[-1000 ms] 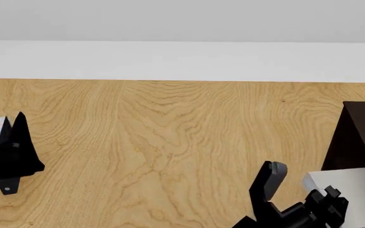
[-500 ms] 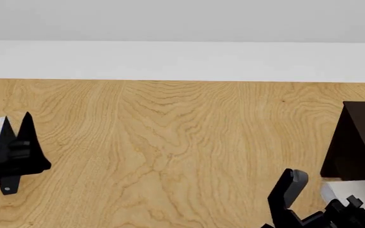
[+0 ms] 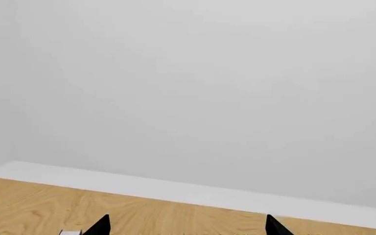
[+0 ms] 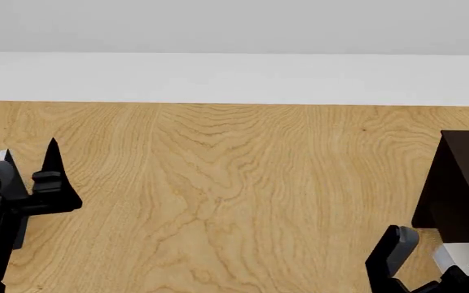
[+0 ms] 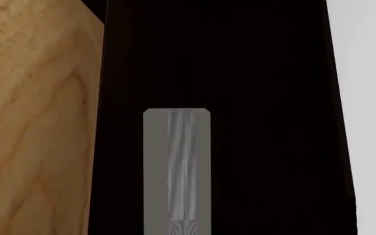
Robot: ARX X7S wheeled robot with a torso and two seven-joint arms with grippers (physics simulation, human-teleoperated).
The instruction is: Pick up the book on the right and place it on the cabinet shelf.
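My right gripper (image 4: pixel 436 261) is at the bottom right of the head view, shut on the light-grey book (image 4: pixel 464 251), right beside the very dark cabinet (image 4: pixel 468 183). In the right wrist view the book's grey edge (image 5: pixel 176 171) stands out in front of me against the cabinet's dark boards (image 5: pixel 266 122); my own fingers do not show there. My left gripper (image 4: pixel 14 151) is at the far left, open and empty, its two black fingertips (image 3: pixel 100 226) wide apart. The second grey book and the black book are out of view.
A wood-grain surface (image 4: pixel 218 183) runs between the two arms. A white band and a pale wall (image 4: pixel 234 36) lie behind it. A small pale thing (image 3: pixel 70 232) shows beside one left fingertip; I cannot tell what it is.
My right gripper has moved right and down in the head view with the book, closer to the cabinet. My left gripper has shifted a little right and up.
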